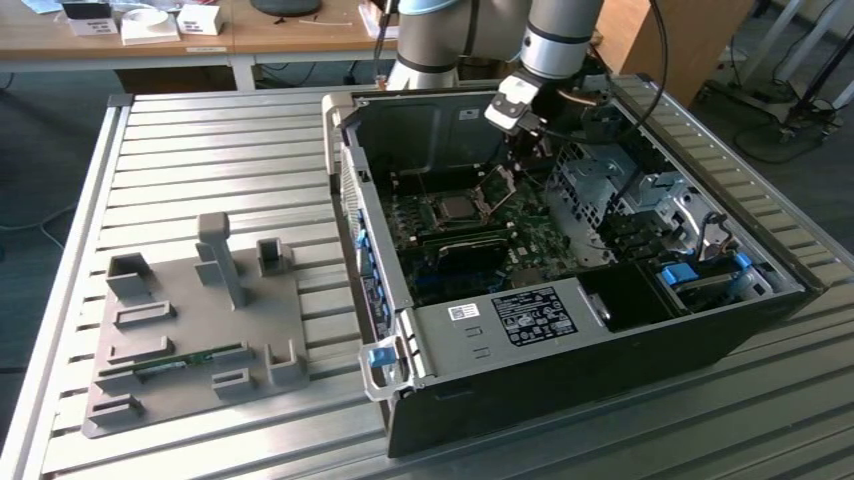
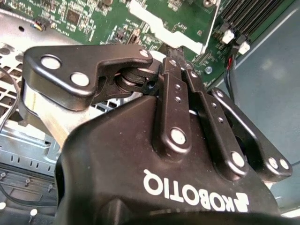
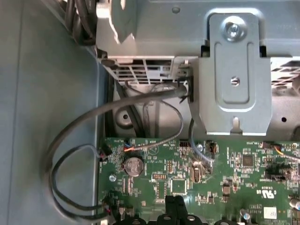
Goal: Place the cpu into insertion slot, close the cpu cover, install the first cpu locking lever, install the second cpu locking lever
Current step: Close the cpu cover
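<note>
Cover-closing step, apparently: clenched hand (image 1: 534, 150) hung just beside upright cpu cover (image 1: 499, 186); cpu (image 1: 454, 208) sat in insertion slot (image 1: 429, 211); cover needed tipping down.

OPEN FOR WORK: A black computer case (image 1: 601, 340) lies on a ribbed silver table (image 1: 200, 150). Its green circuit board (image 1: 461, 240) carries the silver-grey cpu (image 1: 458, 208). At eight o'clock in the exterior view sits a plain grey fixture plate (image 1: 187, 330). Bright blue tabs (image 1: 380, 357) mark the case's seven o'clock corner, beside a white label (image 1: 534, 315) with black print. In the second wrist view the gripper (image 2: 166, 56) is matte black, dotted with silver rivets and lettered in white. In the first wrist view, black cables (image 3: 93, 122) loop over grey metal and green board.
</note>
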Motion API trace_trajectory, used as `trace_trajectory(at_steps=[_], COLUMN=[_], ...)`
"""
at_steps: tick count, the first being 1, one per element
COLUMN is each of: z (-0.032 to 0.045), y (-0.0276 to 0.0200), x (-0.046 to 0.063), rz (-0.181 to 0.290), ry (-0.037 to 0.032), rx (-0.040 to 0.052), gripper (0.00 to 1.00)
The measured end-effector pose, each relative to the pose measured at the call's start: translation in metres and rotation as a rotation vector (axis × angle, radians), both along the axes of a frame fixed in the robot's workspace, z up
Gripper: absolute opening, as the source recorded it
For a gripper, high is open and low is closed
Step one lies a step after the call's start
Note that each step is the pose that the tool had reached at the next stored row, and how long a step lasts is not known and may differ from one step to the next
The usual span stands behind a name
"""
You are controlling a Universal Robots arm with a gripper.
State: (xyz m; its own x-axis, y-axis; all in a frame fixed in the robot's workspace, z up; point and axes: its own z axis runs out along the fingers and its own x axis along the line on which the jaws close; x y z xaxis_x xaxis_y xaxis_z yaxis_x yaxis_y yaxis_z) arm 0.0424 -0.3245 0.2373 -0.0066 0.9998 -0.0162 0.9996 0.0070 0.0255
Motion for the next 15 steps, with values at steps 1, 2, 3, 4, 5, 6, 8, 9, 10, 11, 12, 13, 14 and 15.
trace_trajectory(at_steps=[1, 2, 3, 4, 5, 6, 8, 9, 10, 11, 12, 13, 14, 15], z=[-0.0002, -0.0005, -0.0007, -0.0010, -0.0014, -0.0018, -0.0026, -0.0031, -0.0035, -0.0039, -0.0043, -0.0046, -0.0050, -0.0051], y=[0.0000, 0.0000, 0.0000, 0.0000, 0.0000, 0.0000, 0.0000, 0.0000, 0.0000, 0.0000, 0.0000, 0.0000, 0.0000, 0.0000], x=[-0.002, -0.004, -0.006, -0.008, -0.010, -0.012, -0.016, -0.019, -0.022, -0.024, -0.027, -0.029, -0.032, -0.033], rz=[0.000, 0.000, 0.000, 0.000, 0.000, 0.000, 0.000, 0.000, 0.000, 0.000, 0.000, 0.000, 0.000, 0.000], ry=[0.0001, 0.0001, 0.0001, 0.0000, 0.0001, 0.0001, 0.0001, 0.0001, 0.0001, 0.0000, 0.0000, 0.0001, 0.0001, 0.0001], rx=[-0.0002, -0.0005, -0.0006, -0.0007, -0.0009, -0.0009, -0.0010, -0.0011, -0.0011, -0.0011, -0.0012, -0.0014, -0.0015, -0.0018], gripper=[0.10, 0.10, 0.10, 0.10, 0.10, 0.10, 0.10, 0.10, 0.10, 0.10, 0.10, 0.10, 0.10, 0.10])
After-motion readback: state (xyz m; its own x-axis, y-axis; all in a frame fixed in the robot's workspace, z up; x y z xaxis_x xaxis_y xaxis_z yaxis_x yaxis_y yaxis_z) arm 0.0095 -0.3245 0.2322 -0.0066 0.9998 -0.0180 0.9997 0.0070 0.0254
